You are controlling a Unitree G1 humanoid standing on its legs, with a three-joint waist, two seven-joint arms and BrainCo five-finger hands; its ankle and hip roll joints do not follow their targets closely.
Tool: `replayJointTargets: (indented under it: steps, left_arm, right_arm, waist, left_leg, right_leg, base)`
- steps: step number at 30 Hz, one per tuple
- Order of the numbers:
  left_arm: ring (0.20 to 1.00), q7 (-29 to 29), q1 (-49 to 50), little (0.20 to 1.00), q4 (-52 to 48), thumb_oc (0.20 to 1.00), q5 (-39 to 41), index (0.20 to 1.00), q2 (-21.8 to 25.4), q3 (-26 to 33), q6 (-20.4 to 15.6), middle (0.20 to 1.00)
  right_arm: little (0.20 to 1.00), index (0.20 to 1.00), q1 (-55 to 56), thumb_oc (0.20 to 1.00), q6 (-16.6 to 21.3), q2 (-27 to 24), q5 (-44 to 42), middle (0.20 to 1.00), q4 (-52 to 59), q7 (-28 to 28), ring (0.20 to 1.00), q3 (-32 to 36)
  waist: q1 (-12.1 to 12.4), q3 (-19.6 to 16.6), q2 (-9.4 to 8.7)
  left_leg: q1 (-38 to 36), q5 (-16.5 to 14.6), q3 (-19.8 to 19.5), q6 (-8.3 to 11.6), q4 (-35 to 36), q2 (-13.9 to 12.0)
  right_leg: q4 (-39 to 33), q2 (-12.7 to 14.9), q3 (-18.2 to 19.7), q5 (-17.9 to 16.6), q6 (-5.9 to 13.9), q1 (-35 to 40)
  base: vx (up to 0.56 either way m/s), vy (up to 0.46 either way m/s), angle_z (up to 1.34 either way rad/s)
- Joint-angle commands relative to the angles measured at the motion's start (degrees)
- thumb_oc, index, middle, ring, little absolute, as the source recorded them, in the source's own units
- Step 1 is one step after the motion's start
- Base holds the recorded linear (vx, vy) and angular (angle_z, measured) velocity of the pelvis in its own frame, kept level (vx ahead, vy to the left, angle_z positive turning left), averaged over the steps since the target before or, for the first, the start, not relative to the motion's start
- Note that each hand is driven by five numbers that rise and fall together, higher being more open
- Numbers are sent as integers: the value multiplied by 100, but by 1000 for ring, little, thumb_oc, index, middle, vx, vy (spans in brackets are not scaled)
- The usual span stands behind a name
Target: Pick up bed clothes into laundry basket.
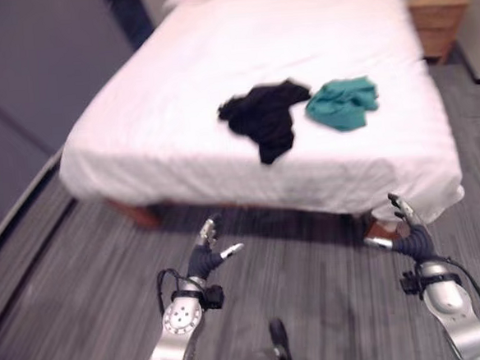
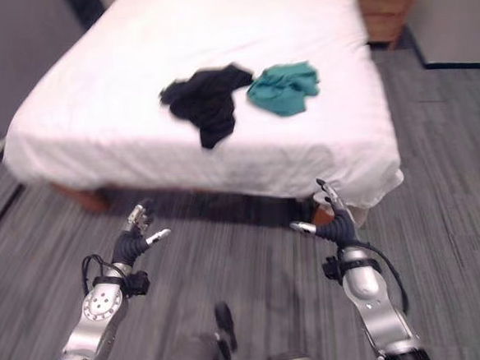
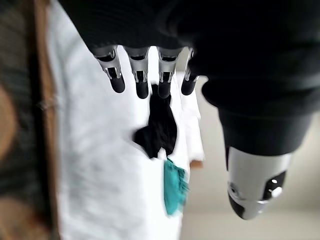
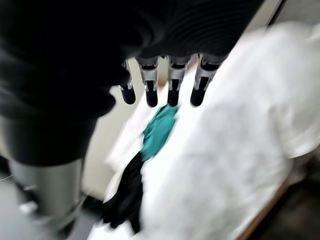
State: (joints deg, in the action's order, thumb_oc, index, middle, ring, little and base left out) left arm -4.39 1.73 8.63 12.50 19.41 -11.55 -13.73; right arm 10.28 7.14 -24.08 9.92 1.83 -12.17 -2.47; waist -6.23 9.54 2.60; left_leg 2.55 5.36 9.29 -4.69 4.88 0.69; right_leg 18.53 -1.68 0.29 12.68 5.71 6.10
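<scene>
The step in hand looks like the approach: nothing is picked up yet, and both arms are raised over the grey floor (image 1: 85,323) short of the bed (image 1: 176,86). At about 7 o'clock in the left eye view the left hand (image 1: 205,250) hangs above the floor with its fingers relaxed and straight, holding nothing; its wrist view shows the fingertips (image 3: 142,89) spread in a row with the clothes far past them. Up at about 12 o'clock from that hand, the black garment (image 1: 264,116) lies crumpled on the white sheet near the foot edge of the bed, one part trailing toward the edge. Just beside it, at its 3 o'clock, the teal garment (image 1: 343,103) lies bunched; whether the two touch I cannot tell. At about 5 o'clock in the view the right hand (image 1: 408,227) is also released and empty, near the bed's corner. A wooden nightstand (image 1: 439,18) stands at 1 o'clock beside the bed's head. The next move, as I judge it, calls for stepping closer, reaching over the edge and closing a hand on one garment; the basket must be found too.
</scene>
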Motion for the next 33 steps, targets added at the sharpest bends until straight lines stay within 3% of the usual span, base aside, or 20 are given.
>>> replayJointTargets:
  steps: [1,2,4,6,8,9,13,15,17,18,19,20,21,22,23,24,25,28,30,33]
  left_arm:
    - [1000,-269,-282,1000,-359,1000,-148,1000,321,180,-356,1000]
    - [1000,-285,-311,1000,-380,1000,-123,1000,361,199,-364,1000]
    - [1000,-290,-323,1000,-391,1000,-40,1000,405,235,-421,1000]
    - [1000,-241,-331,1000,-388,1000,56,1000,414,275,-433,1000]
    - [1000,-218,-348,1000,-385,1000,87,1000,474,332,-456,1000]
    - [1000,-295,-403,1000,-283,1000,68,1000,516,359,-465,1000]
    - [1000,-233,-403,1000,-261,1000,45,1000,545,409,-467,1000]
    - [1000,-183,-310,1000,-386,1000,0,1000,457,410,-446,1000]
    - [1000,-179,-424,1000,-364,1000,212,1000,303,242,-474,1000]
    - [1000,-190,-437,1000,-371,1000,277,1000,276,203,-472,1000]
    - [1000,-140,-445,1000,-398,1000,344,1000,270,156,-463,1000]
    - [1000,-139,-449,1000,-399,1000,345,1000,272,156,-462,1000]
    - [1000,-125,-416,1000,-388,1000,341,1000,275,134,-452,1000]
    - [1000,-154,-295,1000,-348,1000,357,1000,283,119,-447,1000]
    - [1000,-155,-292,1000,-350,1000,357,1000,281,117,-447,1000]
    - [1000,-198,-214,1000,-297,1000,391,1000,287,98,-415,1000]
    - [1000,-195,-141,1000,-295,1000,462,1000,288,107,-432,1000]
    - [1000,-234,-38,1000,-248,1000,554,1000,299,89,-401,1000]
    - [1000,-55,105,1000,-165,1000,651,1000,313,119,-293,1000]
    - [1000,129,283,1000,-148,1000,707,1000,352,195,-267,1000]
  right_arm:
    - [1000,1000,-919,1000,156,2,403,1000,228,-417,1000,221]
    - [1000,1000,-1066,1000,129,-40,496,1000,239,-481,1000,249]
    - [1000,1000,-1315,1000,67,-129,653,1000,262,-634,1000,247]
    - [1000,1000,-1426,1000,-1,-203,815,1000,346,-665,1000,324]
    - [1000,1000,-1647,1000,-36,-261,958,1000,399,-741,1000,317]
    - [1000,1000,-2075,1000,-67,-236,767,1000,327,-735,1000,68]
    - [1000,1000,-2419,1000,-73,-259,704,1000,355,-490,1000,-230]
    - [1000,1000,-2535,1000,-73,-482,983,1000,360,-422,1000,-299]
    - [1000,1000,-2798,1000,-189,-780,1419,1000,146,-639,1000,-392]
    - [1000,1000,-2930,1000,-242,-892,1492,1000,33,-684,1000,-442]
    - [1000,1000,-3005,1000,-384,-1006,1593,1000,-128,-785,1000,-422]
    - [1000,1000,-3009,1000,-383,-1005,1593,1000,-132,-788,1000,-420]
    - [1000,1000,-2977,1000,-413,-1023,1631,1000,-210,-870,1000,-380]
    - [1000,1000,-2879,1000,-514,-1124,1719,1000,-516,-976,1000,-360]
    - [1000,1000,-2878,1000,-511,-1127,1718,1000,-520,-980,1000,-360]
    - [1000,1000,-2841,1000,-580,-1181,1728,1000,-818,-1043,1000,-395]
    - [1000,1000,-2831,1000,-623,-1193,1686,1000,-947,-1010,1000,-394]
    - [1000,1000,-2895,1000,-741,-1228,1467,1000,-1450,-1055,1000,-447]
    - [1000,1000,-2804,1000,-908,-1049,1402,1000,-2110,-917,1000,-562]
    - [1000,1000,-2639,1000,-1010,-836,1265,1000,-2771,-814,1000,-628]
  waist:
    - [284,207,-184]
    - [288,223,-185]
    - [266,223,-166]
    - [225,169,-215]
    - [211,128,-229]
    - [286,97,-257]
    - [371,-17,-402]
    - [403,74,-368]
    - [551,344,-499]
    - [583,408,-569]
    - [633,441,-658]
    - [636,424,-689]
    - [654,395,-676]
    - [741,333,-627]
    - [742,325,-642]
    - [847,282,-536]
    - [923,272,-482]
    - [930,306,-481]
    - [968,194,-379]
    - [994,-11,-386]
  left_leg:
    - [-579,-318,-93,539,12,-427]
    - [-704,-415,-6,539,12,-450]
    - [-854,-514,-13,549,12,-460]
    - [-968,-659,-94,587,12,-397]
    - [-1099,-839,-176,658,12,-439]
    - [-1370,-999,-91,786,12,-565]
    - [-1725,-1276,-33,950,12,-710]
    - [-1481,-985,-195,1082,-1209,-1033]
    - [-355,-305,-464,1238,-3205,-1164]
    - [4,-272,-465,1170,-3671,-1193]
    - [426,-451,-237,1091,-3648,-1189]
    - [441,-410,-216,1071,-3612,-1151]
    - [470,-585,-128,1050,-3179,-1163]
    - [407,-583,-238,1010,-2048,-974]
    - [386,-522,-226,1001,-1971,-949]
    - [403,-140,-551,1036,-1076,-838]
    - [324,-74,-774,1020,-630,-752]
    - [433,25,-865,1078,-669,-723]
    - [98,-21,-861,1013,-310,-612]
    - [-244,-79,-740,960,12,-524]
  right_leg:
    - [671,725,-74,-1413,524,-960]
    - [766,806,-227,-1509,560,-1177]
    - [283,897,-438,-1423,490,-1352]
    - [-707,829,-385,-1273,363,-1425]
    - [-1954,922,-516,-1630,410,-1437]
    - [-2344,1080,-938,-1872,500,-1711]
    - [-2353,1159,-1206,-1893,444,-1553]
    - [-2352,1053,-1203,-1854,229,-1091]
    - [-2350,1064,-1313,-1726,-122,-682]
    - [-2353,1055,-1418,-1623,-199,-562]
    - [-2353,1061,-1416,-1482,-183,-385]
    - [-2353,1100,-1408,-1502,-177,-419]
    - [-2353,1075,-1380,-1422,-125,-331]
    - [-2353,1094,-1266,-1333,-16,-255]
    - [-2353,1115,-1264,-1350,-15,-270]
    - [-2353,1036,-1229,-1272,35,-208]
    - [-2353,1001,-1191,-1237,36,-123]
    - [-2310,996,-1201,-1159,22,52]
    - [-2158,1029,-1092,-1125,51,43]
    - [-2353,1154,-1046,-1235,171,148]
  base:
    - [266,131,-54]
    - [401,90,-46]
    - [339,9,-38]
    - [372,-94,8]
    - [519,-198,54]
    - [423,-196,47]
    - [387,-215,27]
    - [360,-307,54]
    - [175,-312,82]
    - [312,-235,72]
    - [241,-130,52]
    - [340,-17,26]
    - [392,166,9]
    - [394,162,5]
    - [418,227,-29]
    - [243,131,-44]
    - [311,135,-49]
    - [192,102,-49]
    - [277,192,-53]
    - [214,115,-47]
